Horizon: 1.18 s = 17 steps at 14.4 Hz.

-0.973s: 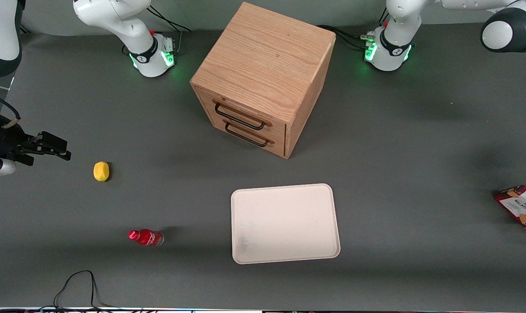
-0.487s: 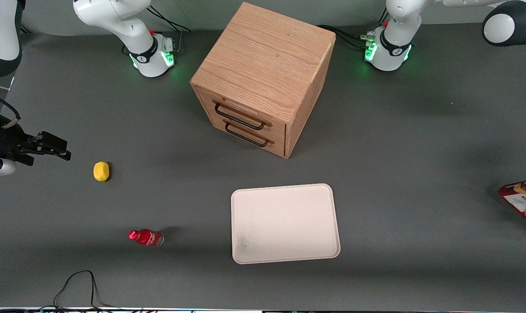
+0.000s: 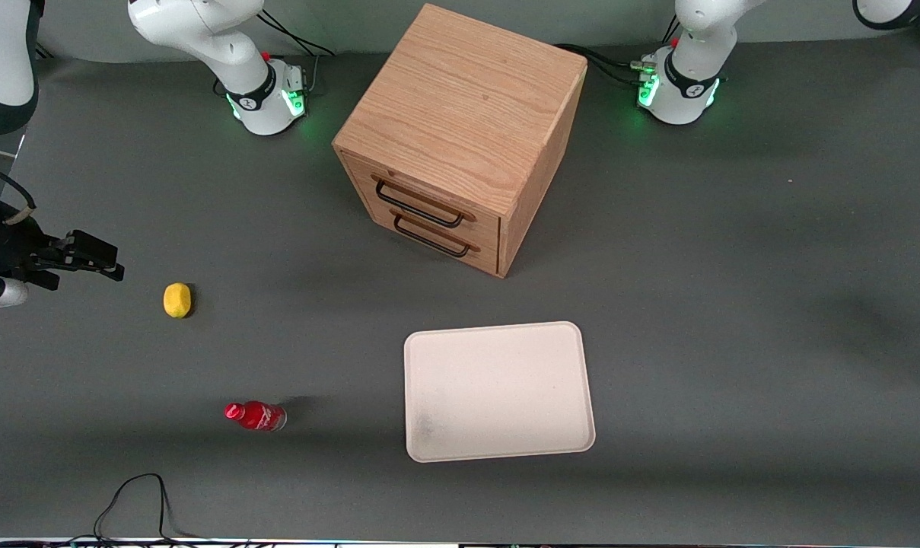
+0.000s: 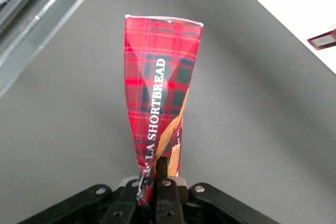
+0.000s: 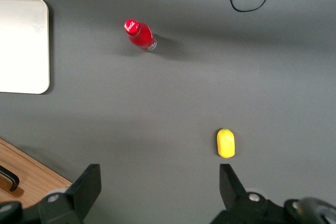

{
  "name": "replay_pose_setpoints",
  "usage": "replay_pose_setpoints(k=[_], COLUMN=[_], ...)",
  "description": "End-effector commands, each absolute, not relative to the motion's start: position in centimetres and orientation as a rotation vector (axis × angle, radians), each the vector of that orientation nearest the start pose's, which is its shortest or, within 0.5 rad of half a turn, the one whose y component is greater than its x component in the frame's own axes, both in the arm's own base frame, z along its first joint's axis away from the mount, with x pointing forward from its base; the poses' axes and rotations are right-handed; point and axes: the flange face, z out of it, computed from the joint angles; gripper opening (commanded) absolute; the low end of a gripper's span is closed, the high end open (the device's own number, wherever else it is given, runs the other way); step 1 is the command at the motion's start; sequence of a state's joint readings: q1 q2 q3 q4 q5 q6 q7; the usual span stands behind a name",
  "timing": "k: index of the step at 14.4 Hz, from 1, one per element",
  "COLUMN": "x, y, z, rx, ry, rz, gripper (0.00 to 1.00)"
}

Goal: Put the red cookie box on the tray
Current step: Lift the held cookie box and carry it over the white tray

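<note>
Red cookie box (image 4: 157, 98) pinched in tool (image 4: 160, 179)

On the grey tabletop (image 3: 733, 251) we see a wooden drawer cabinet (image 3: 460, 137), the tray (image 3: 498, 392), a lemon (image 3: 176, 300) and a red bottle (image 3: 256, 415).

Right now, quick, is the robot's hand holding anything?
Working hand: shut on the red cookie box, held up above the grey table, out of the front camera's sight.
</note>
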<state>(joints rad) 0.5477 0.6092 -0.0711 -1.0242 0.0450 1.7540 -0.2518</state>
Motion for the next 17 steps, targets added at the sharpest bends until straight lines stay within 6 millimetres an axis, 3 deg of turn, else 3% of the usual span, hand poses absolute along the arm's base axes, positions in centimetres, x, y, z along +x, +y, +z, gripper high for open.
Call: replay_pose_setpoints(k=[1,3,6,13,17], x=[62.5,62.4,63.8,66.2,65.7], y=[35.0,33.5,26.4,3.6,-10.0], z=[55.2,57.1,58.3,59.3,58.4], rx=[-2.857,-2.862,-2.913,-3.027,-3.077], ry=[-1.124,-1.094,-0.969,-0.466,-0.158], rz=[-0.199,-0.229,-0.207,-0.129,-0.109], gripper=[0.0,0.0,0.0,0.0,0.0])
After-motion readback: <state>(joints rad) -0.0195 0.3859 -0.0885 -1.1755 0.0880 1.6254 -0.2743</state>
